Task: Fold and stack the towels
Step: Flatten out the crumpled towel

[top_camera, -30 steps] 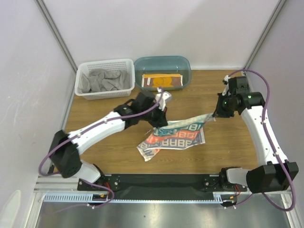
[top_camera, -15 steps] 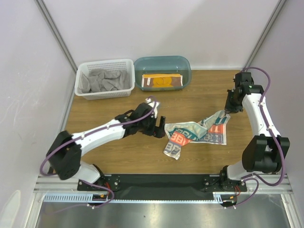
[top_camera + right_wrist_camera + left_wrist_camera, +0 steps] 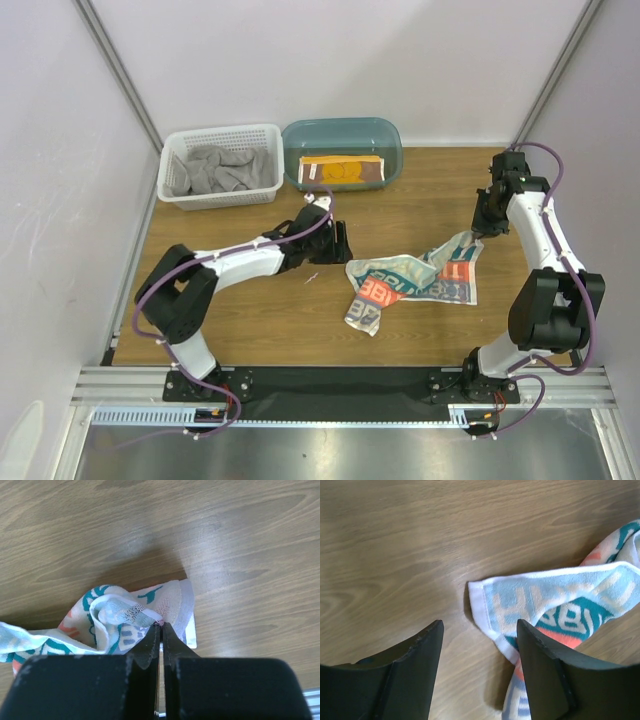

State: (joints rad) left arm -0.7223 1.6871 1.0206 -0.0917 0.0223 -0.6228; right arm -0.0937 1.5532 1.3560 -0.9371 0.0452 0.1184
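The white printed towel [image 3: 415, 283] lies crumpled on the wooden table [image 3: 420, 195], right of centre. My right gripper [image 3: 478, 232] is shut on its raised far-right corner; in the right wrist view the shut gripper [image 3: 161, 625] pinches a bunched fold of the towel [image 3: 120, 615]. My left gripper [image 3: 342, 243] stands open just left of the towel. In the left wrist view the open gripper [image 3: 479, 622] has bare wood between its fingers, and the towel's white-edged corner [image 3: 485, 587] lies ahead, running under the right finger [image 3: 540, 665]. The brown towel [image 3: 343, 170] lies folded in the teal tub. The grey towel [image 3: 218, 168] is heaped in the basket.
The white lattice basket [image 3: 172, 196] and the teal oval tub [image 3: 392, 152] stand side by side at the table's far edge. A small pinkish scrap [image 3: 312, 276] lies on the wood near the left arm. Grey walls close in both sides.
My left gripper has opened and let go of the towel. My right arm dragged the towel to the right, where it dropped into a crumpled heap. The left arm has come down.
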